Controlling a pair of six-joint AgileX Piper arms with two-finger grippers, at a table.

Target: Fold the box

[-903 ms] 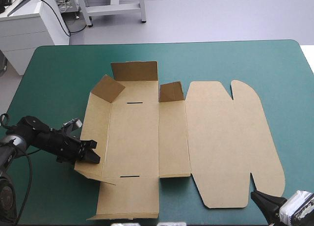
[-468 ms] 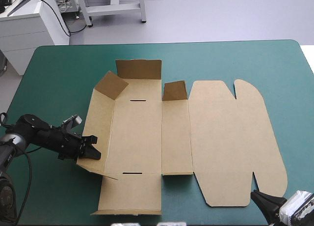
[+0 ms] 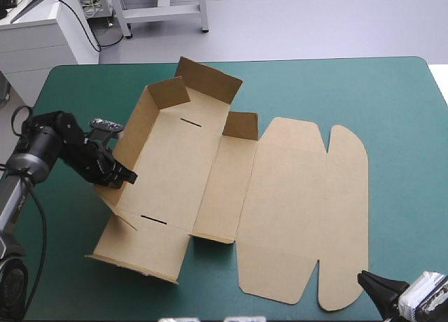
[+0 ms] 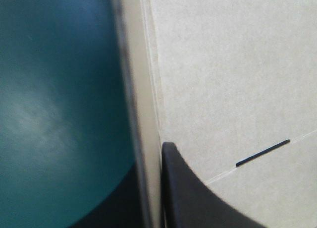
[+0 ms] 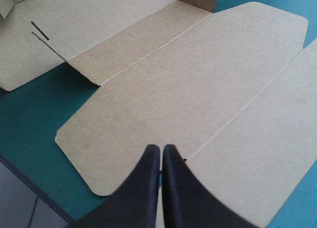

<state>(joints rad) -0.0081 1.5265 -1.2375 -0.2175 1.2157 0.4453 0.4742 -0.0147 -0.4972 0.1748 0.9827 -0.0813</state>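
The brown box (image 3: 280, 196) lies unfolded on the teal-green cover, turned at a slant, with its lid panel flat toward the right. Its far end flaps and long left wall (image 3: 129, 133) stand raised. My left gripper (image 3: 124, 176) is shut on that left wall near its near end. In the left wrist view the wall's edge (image 4: 143, 114) runs up between the fingers of my left gripper (image 4: 154, 161), with the box floor (image 4: 223, 64) and a slot beside it. My right gripper (image 3: 374, 287) is shut, low at the near right corner. In its own view my right gripper (image 5: 161, 151) hangs over the flat lid (image 5: 188, 79).
Bare teal-green cover (image 3: 392, 98) stretches to the right of and beyond the box. The table's near edge (image 5: 29, 183) shows beside the lid's rounded corner in the right wrist view.
My left gripper moved toward the far edge with the left wall, lifting it steeper. The whole sheet swung round, its near end sliding left. The right gripper stayed still.
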